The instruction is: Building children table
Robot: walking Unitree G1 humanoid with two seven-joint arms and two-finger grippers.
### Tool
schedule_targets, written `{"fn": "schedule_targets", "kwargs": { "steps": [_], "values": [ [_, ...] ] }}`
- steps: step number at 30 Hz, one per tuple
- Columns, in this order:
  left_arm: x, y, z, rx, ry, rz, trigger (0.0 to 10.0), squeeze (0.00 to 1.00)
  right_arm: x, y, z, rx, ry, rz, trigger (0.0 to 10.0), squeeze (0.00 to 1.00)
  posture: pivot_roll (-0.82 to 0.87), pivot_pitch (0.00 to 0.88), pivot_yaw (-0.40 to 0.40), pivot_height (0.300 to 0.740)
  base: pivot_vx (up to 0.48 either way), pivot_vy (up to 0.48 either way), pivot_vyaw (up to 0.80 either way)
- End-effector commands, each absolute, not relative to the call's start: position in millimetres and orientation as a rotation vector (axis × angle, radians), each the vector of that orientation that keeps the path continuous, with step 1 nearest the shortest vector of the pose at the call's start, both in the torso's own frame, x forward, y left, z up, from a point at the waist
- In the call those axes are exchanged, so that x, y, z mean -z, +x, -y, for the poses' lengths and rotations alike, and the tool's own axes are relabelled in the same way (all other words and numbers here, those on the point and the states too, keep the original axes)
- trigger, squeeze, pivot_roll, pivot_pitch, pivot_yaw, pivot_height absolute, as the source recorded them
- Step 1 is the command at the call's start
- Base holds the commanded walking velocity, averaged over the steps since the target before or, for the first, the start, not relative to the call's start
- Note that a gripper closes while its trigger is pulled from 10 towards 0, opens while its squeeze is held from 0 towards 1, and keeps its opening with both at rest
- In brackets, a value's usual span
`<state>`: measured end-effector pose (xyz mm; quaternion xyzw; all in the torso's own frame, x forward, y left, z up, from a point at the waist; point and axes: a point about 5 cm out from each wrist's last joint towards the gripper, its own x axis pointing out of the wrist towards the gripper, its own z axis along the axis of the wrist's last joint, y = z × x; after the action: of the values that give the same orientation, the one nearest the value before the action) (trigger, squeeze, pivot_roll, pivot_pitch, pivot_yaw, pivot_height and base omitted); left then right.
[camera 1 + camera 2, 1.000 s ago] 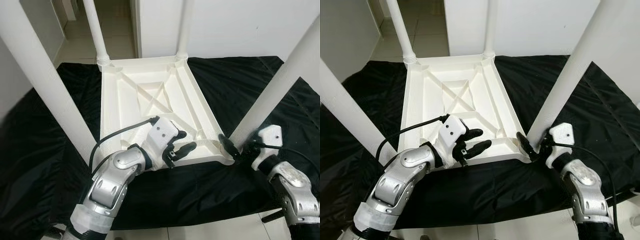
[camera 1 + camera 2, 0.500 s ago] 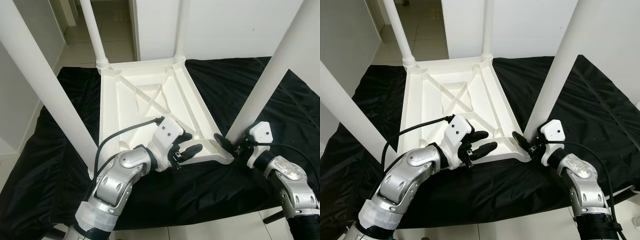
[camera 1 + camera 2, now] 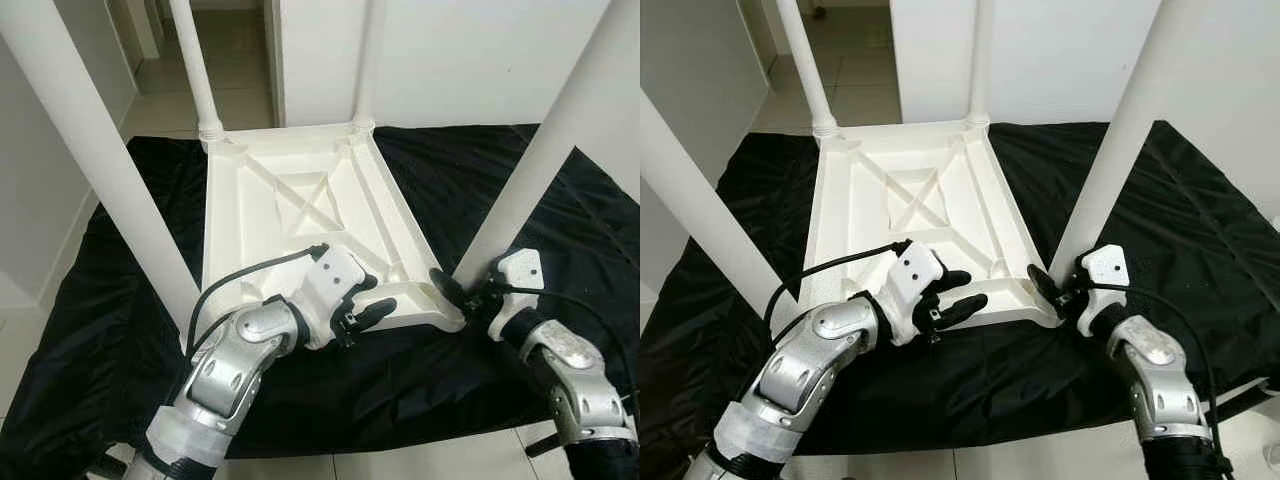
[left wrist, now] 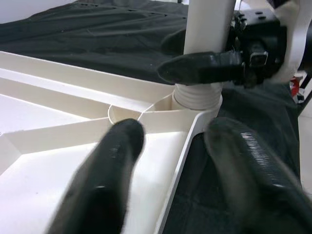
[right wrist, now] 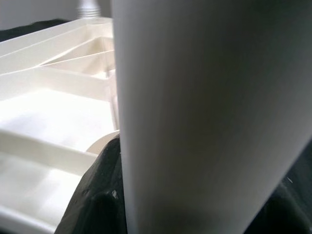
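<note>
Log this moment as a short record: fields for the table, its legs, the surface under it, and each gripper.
table: white plastic table top, upside down, ribbed underside facing up
legs: four white legs standing up from the corners; near-right leg seated in its corner socket
surface: black cloth spread over a raised work table
left gripper: open, at the table's near edge
right gripper: fingers on either side of the near-right leg's base
</note>
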<state>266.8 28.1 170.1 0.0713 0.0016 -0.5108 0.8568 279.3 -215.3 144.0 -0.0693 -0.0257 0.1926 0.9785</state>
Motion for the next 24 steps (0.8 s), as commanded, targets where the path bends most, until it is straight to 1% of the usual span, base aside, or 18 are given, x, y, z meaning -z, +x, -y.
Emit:
{"fn": "schedule_targets", "kwargs": {
  "steps": [1, 3, 5, 6, 9, 10, 12, 14, 15, 16, 17, 20, 24],
  "values": [
    [-167.9, 267.6, -29.5, 1.055, 0.149, -0.009, 10.0, 1.00, -131.8, 276.6, 212.6, -0.348, -0.112, -0.007, 10.0, 0.00, -0.08, 0.000, 0.018, 0.740, 0.000, 0.000, 0.00],
    [-165.0, 267.7, -29.6, 1.043, 0.176, -0.022, 10.0, 1.00, -131.6, 274.6, 210.4, -0.274, -0.068, 0.011, 10.0, 0.00, -0.08, 0.000, 0.020, 0.740, 0.000, 0.000, 0.00],
    [-165.0, 267.7, -29.6, 1.043, 0.176, -0.022, 10.0, 1.00, -131.6, 274.6, 210.4, -0.274, -0.068, 0.011, 10.0, 0.00, -0.08, 0.000, 0.020, 0.740, 0.000, 0.000, 0.00],
    [-163.9, 268.8, -30.0, 1.037, 0.193, -0.022, 10.0, 0.00, -130.4, 272.1, 206.8, -0.233, -0.032, 0.021, 10.0, 0.00, -0.09, 0.000, 0.023, 0.740, 0.000, 0.000, 0.00],
    [-164.4, 271.8, -30.9, 1.025, 0.215, -0.012, 10.0, 0.00, -128.0, 267.3, 199.2, -0.173, -0.006, 0.025, 10.0, 0.00, -0.09, 0.000, 0.024, 0.740, 0.000, 0.000, 0.00],
    [-165.0, 273.1, -31.6, 1.019, 0.221, -0.006, 10.0, 0.00, -128.5, 265.4, 194.1, -0.121, 0.009, 0.031, 10.0, 0.00, -0.09, 0.000, 0.024, 0.740, 0.000, 0.000, 0.00],
    [-165.0, 273.1, -31.6, 1.019, 0.221, -0.006, 10.0, 0.00, -128.5, 265.4, 194.1, -0.121, 0.009, 0.031, 10.0, 0.00, -0.09, 0.000, 0.024, 0.740, 0.000, 0.000, 0.00],
    [-165.2, 273.6, -32.1, 1.011, 0.230, 0.002, 10.0, 0.00, -130.0, 263.8, 187.4, -0.028, 0.032, 0.037, 10.0, 0.00, -0.10, 0.000, 0.023, 0.740, 0.000, 0.000, 0.00],
    [-165.2, 273.6, -32.1, 1.011, 0.230, 0.002, 10.0, 0.00, -130.0, 263.8, 187.4, -0.028, 0.032, 0.037, 10.0, 0.00, -0.10, 0.000, 0.023, 0.740, 0.000, 0.000, 0.00],
    [-165.1, 273.3, -31.5, 1.004, 0.236, 0.010, 10.0, 0.00, -129.7, 263.5, 182.5, 0.061, 0.056, 0.034, 10.0, 0.00, -0.09, 0.000, 0.017, 0.740, 0.000, 0.000, 0.00],
    [-165.1, 273.3, -31.5, 1.004, 0.236, 0.010, 10.0, 0.00, -129.7, 263.5, 182.5, 0.061, 0.056, 0.034, 10.0, 0.00, -0.09, 0.000, 0.017, 0.740, 0.000, 0.000, 0.00],
    [-165.4, 273.9, -30.1, 0.985, 0.238, 0.023, 10.0, 0.00, -127.7, 264.0, 172.8, 0.284, 0.103, 0.016, 10.0, 0.00, -0.09, 0.000, 0.003, 0.740, 0.000, 0.000, 0.00],
    [-165.6, 274.2, -30.1, 0.981, 0.238, 0.024, 10.0, 0.00, -127.1, 264.8, 170.1, 0.311, 0.114, 0.010, 10.0, 0.00, -0.09, 0.000, 0.003, 0.740, 0.000, 0.000, 0.00]
  ]
}}
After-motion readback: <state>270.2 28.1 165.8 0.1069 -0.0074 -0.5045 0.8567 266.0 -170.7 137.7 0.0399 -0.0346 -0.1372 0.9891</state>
